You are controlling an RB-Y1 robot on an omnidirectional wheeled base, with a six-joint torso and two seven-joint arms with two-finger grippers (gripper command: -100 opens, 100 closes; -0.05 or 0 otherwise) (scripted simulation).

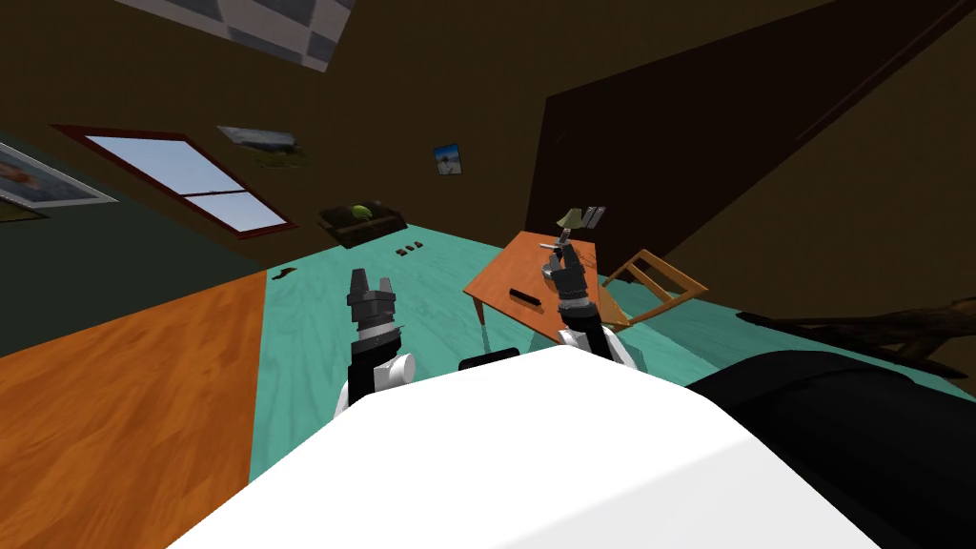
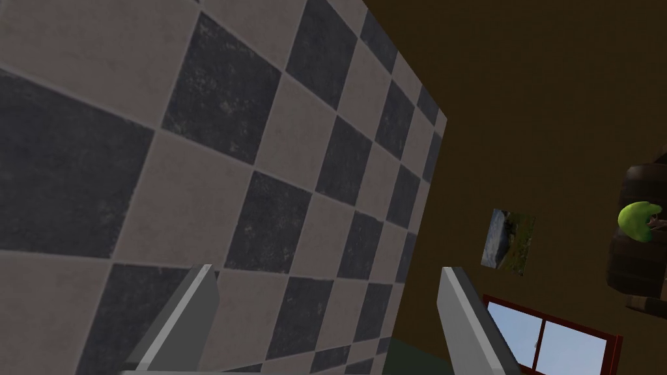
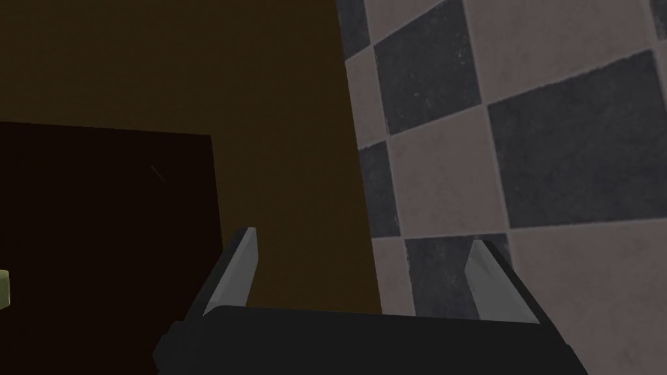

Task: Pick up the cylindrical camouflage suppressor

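Observation:
A small orange table (image 1: 505,270) stands ahead to the right on the teal floor. A dark, slim, elongated object (image 1: 526,296) lies on the table's near part; its pattern cannot be made out. My right gripper (image 1: 564,250) (image 3: 365,237) is raised over the table's right side, pointing upward, fingers open with nothing between them. My left gripper (image 1: 372,280) (image 2: 329,268) is raised over the teal floor left of the table, also open and holding nothing.
A small lamp (image 1: 570,219) and a grey item (image 1: 596,215) stand at the table's far edge. A wooden chair frame (image 1: 658,282) leans at its right. A large black form (image 1: 848,419) lies at the right. Small dark bits (image 1: 410,249) dot the floor.

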